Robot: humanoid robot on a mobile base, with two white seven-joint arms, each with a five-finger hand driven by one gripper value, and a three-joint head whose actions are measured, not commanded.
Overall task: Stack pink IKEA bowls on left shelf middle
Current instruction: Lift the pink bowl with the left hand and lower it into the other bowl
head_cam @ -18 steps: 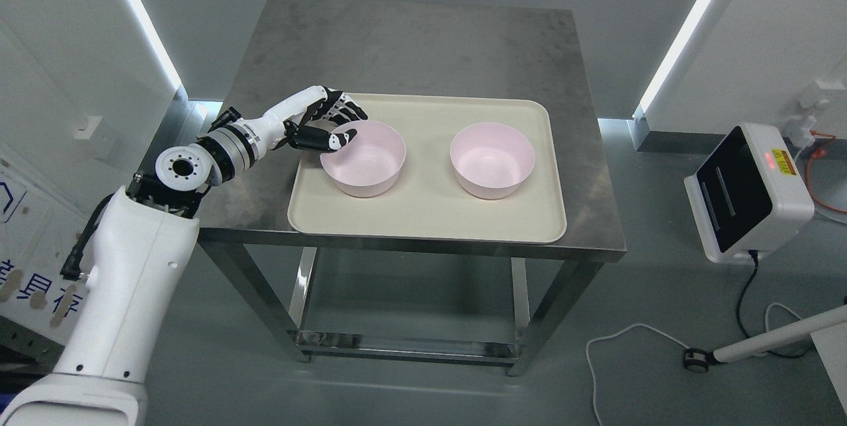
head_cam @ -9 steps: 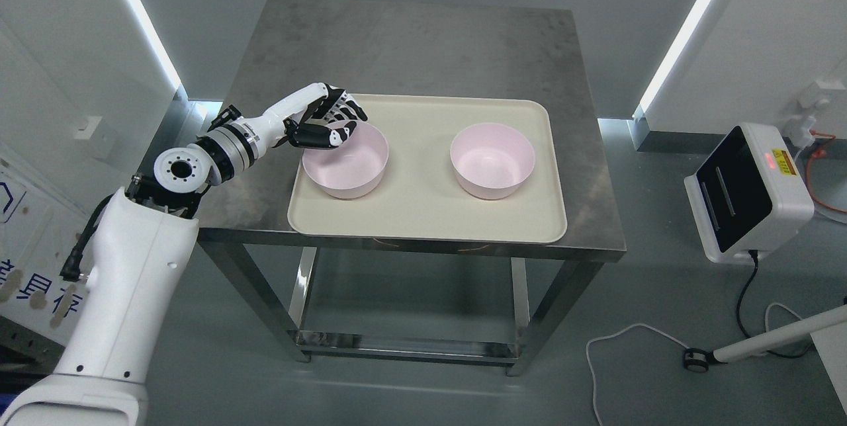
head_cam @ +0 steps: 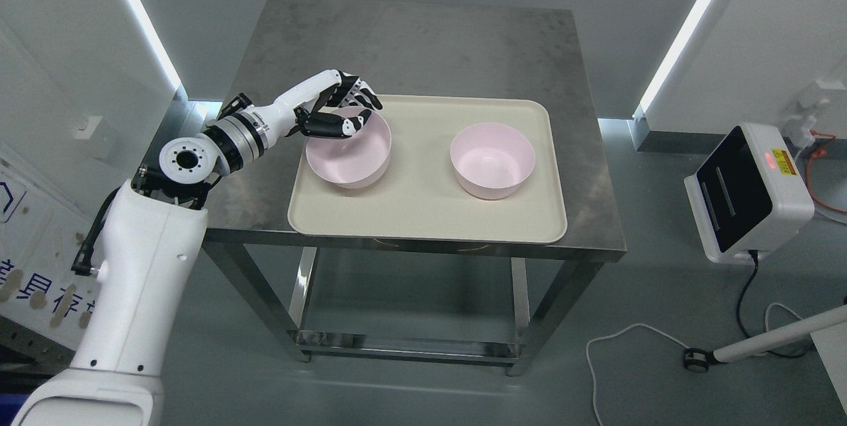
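Left hand (head_cam: 339, 108) clamped on tilted pink bowl (head_cam: 351, 160) rim — thumb inside, fingers outside — over tray (head_cam: 423, 214).

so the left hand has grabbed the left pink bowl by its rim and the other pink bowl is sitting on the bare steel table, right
Not quite. The head view shows the left hand gripping the left pink bowl by its rim, as you say, but the other pink bowl is not on the bare steel table. It sits on the beige tray, on the tray's right side.
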